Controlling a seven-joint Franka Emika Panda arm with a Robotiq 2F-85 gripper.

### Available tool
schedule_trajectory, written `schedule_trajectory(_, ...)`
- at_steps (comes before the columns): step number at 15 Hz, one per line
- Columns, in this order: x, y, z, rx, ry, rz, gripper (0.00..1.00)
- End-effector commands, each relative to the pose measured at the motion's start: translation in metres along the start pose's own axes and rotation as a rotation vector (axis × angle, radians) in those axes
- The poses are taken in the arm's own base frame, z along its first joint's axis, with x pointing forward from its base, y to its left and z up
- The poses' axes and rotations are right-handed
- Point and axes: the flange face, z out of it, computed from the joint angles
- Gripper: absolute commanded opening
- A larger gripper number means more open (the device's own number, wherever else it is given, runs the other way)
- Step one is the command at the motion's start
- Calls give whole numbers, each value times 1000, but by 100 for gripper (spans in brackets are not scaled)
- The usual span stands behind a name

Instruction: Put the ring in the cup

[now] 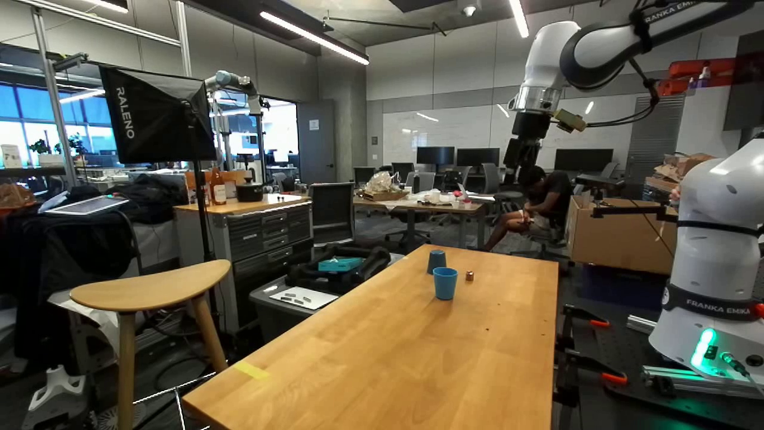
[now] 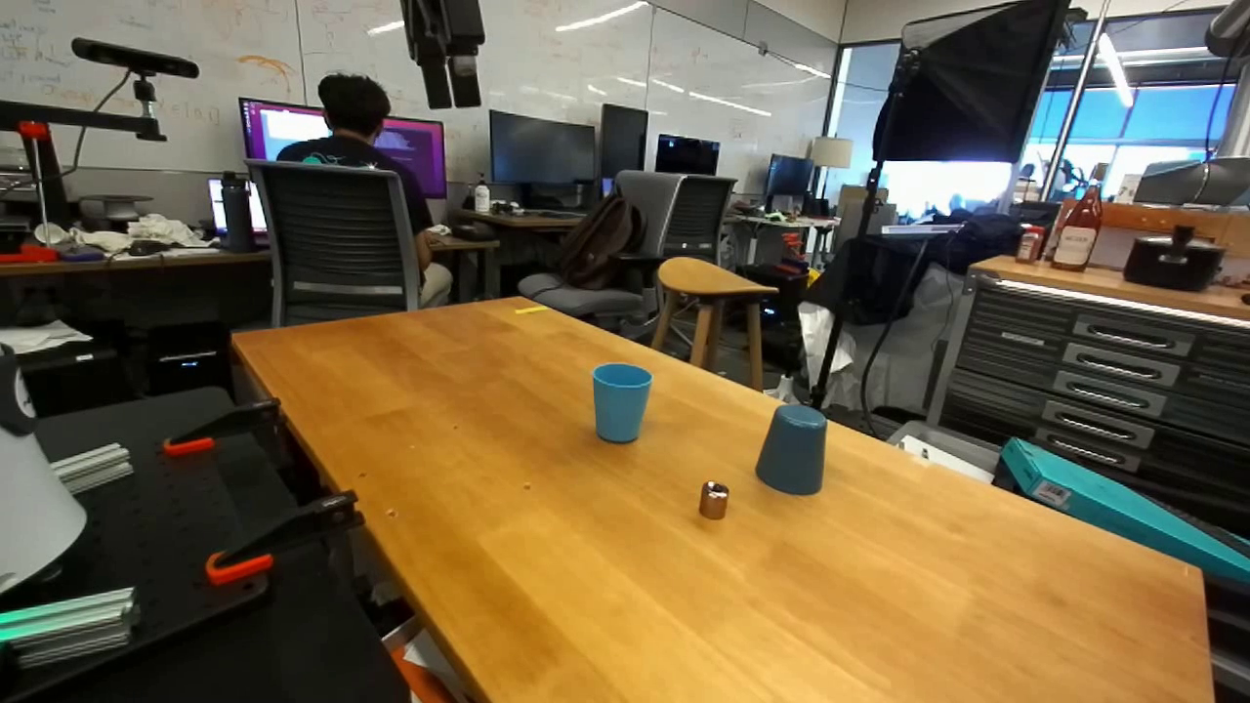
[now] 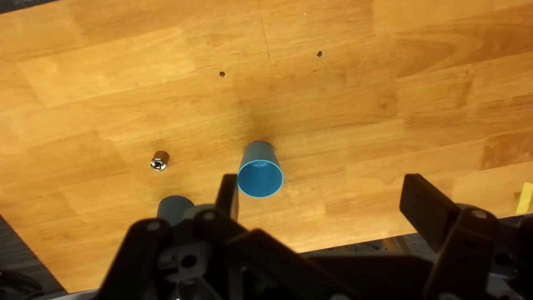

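The ring is a small shiny copper-brown cylinder standing on the table in both exterior views (image 1: 470,276) (image 2: 714,500) and the wrist view (image 3: 160,161). An upright blue cup, mouth up, stands near it in both exterior views (image 1: 445,283) (image 2: 621,402) and the wrist view (image 3: 260,177); its visible inside looks empty. A darker blue cup (image 1: 436,261) stands upside down, also in an exterior view (image 2: 793,449) and partly behind a finger in the wrist view (image 3: 174,208). My gripper (image 3: 320,183) is open and empty, high above the table, also in both exterior views (image 1: 519,164) (image 2: 453,88).
The wooden table (image 1: 418,358) carries the cups and ring. Black clamps with orange tips (image 2: 239,566) sit along the robot-side edge. A stool (image 1: 155,286), a black bin (image 1: 292,304) and a light stand (image 2: 850,283) stand beyond the opposite edge. A seated person (image 1: 546,203) is behind.
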Motion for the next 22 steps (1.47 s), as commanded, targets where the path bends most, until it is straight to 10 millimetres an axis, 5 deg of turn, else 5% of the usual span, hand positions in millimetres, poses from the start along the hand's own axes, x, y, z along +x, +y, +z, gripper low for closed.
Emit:
schedule_trajectory(1, 53, 8, 31, -26, -57, 95, 100)
schedule_trajectory(8, 122, 94, 122, -42, -266, 421, 100)
schedule_trajectory(9, 91, 78, 102, -39, -209, 343, 100)
schedule_trajectory(12, 112, 96, 132, -51, -262, 391, 100)
schedule_trajectory(14, 143, 110, 169, -98, -303, 518, 100)
schedule_trajectory(22, 199, 176, 254, -153, -285, 867, 100)
